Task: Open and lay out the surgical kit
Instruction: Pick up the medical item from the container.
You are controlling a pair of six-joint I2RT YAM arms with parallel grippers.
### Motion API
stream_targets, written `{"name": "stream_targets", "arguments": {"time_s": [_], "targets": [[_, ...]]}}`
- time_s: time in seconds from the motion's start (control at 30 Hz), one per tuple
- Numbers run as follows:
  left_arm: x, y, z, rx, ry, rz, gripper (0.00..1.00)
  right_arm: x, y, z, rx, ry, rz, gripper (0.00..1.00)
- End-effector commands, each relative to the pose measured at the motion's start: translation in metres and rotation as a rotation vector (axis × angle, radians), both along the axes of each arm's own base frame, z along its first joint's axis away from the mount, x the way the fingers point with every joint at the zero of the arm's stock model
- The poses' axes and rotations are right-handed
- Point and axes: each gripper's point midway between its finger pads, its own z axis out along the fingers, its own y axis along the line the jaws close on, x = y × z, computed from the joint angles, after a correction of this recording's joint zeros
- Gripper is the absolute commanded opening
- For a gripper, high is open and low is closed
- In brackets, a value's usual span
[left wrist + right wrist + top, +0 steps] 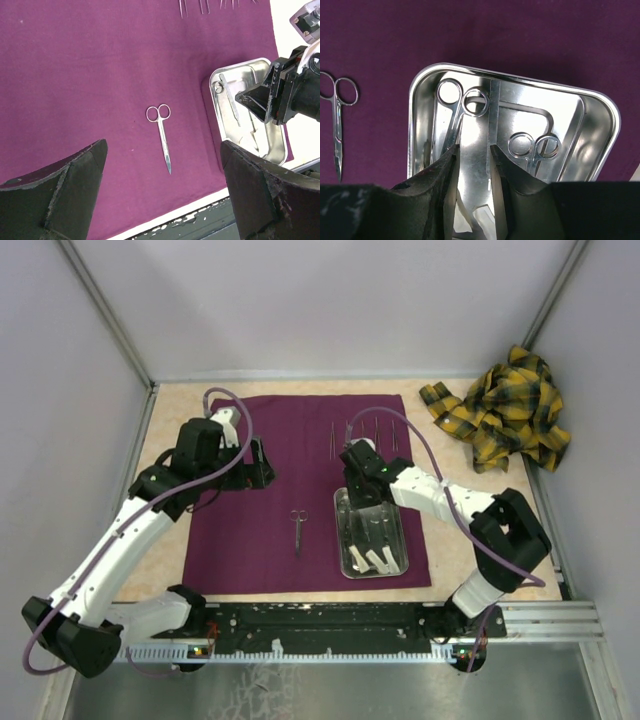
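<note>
R gripper (pixel 474 156) just above steel tray (pixel 413 130), jaws narrow.
Cannot tell if it grips anything; a flat thin tool (pixel 493 115) runs just ahead btw its fingers, w/ ring-handled tools (pixel 451 120) on both sides. L gripper (pixel 261 464) is spread wide, holds nothing, above the purple cloth (pixel 75 75); scissors (pixel 162 135) lie flat just ahead of it.

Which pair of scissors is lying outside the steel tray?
The scissors alone on the purple cloth, beside the tray; the other two ring-handled instruments lie inside the tray.
</note>
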Motion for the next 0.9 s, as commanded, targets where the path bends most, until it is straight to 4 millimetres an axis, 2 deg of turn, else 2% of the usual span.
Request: {"name": "stream_targets", "arguments": {"time_s": [0.0, 0.17, 0.33, 0.6, 0.87], "targets": [[0.001, 0.005, 0.006, 0.001, -0.049, 0.003, 1.0, 0.018, 0.003, 0.02, 0.012, -0.069, -0.009, 0.31], [-0.002, 0.006, 0.003, 0.007, -0.045, -0.003, 1.0, 0.002, -0.004, 0.019, 0.026, -0.048, -0.002, 0.31], [-0.002, 0.004, -0.002, 0.006, -0.034, -0.013, 1.0, -0.023, -0.001, 0.013, 0.098, 0.005, 0.035, 0.31], [-0.001, 0.004, 0.004, 0.01, -0.041, -0.021, 1.0, -0.059, -0.014, 0.0, 0.11, 0.045, 0.054, 0.28], [-0.003, 0.005, 0.006, 0.005, -0.04, -0.015, 1.0, -0.085, -0.002, 0.006, 0.173, 0.046, 0.138, 0.26]]}}
